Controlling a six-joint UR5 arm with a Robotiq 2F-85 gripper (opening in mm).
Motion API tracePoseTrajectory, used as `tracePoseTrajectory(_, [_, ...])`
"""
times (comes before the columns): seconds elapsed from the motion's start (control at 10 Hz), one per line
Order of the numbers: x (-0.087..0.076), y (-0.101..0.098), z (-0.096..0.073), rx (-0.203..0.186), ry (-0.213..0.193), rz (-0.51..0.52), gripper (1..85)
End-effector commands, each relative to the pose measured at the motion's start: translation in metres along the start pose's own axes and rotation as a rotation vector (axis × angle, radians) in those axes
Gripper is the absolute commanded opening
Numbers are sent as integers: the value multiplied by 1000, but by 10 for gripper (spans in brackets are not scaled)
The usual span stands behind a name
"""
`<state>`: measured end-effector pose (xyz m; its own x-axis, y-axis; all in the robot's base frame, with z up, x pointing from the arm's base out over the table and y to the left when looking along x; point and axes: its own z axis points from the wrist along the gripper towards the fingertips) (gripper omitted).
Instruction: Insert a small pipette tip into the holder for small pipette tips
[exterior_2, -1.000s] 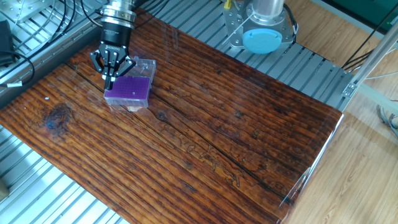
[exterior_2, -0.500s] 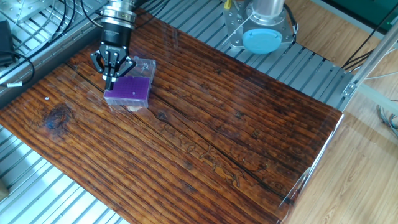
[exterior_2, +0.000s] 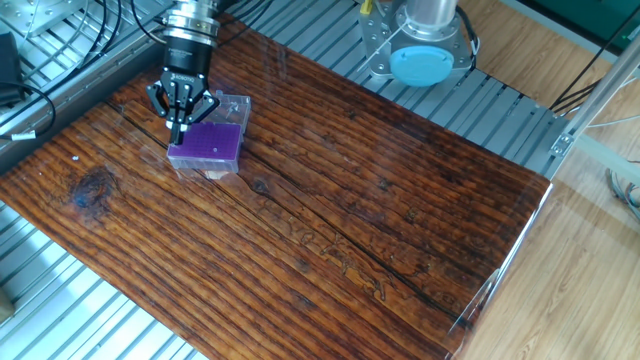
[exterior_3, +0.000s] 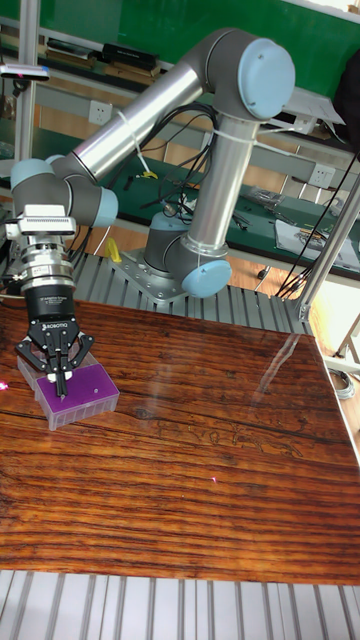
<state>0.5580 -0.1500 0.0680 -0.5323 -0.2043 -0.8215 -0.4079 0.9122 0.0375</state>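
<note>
Tool's holding still over the tip holder, not much else going on

The holder for small pipette tips (exterior_2: 208, 146) sits at the far left corner of the tabletop (exterior_2: 330, 210), purple plate up, same spot as a second ago. My tool (exterior_2: 179, 128) hangs right over its near-left edge, fingers pressed together to a point; compared to a second back it hasn't moved. Can't make out a tip between them, too small. My guess: the tip's either seated or I'm re-aiming.
</note>
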Motion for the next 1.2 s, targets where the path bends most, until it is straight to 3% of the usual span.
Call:
tracePoseTrajectory(0.0, [-2,-4,-3,10,-6,6,10])
tracePoseTrajectory(0.4, [-6,0,-3,9,-6,13,10])
tracePoseTrajectory(0.9, [-19,11,-13,43,19,-6,10])
tracePoseTrajectory(1.1, [-10,8,-21,33,33,-81,10])
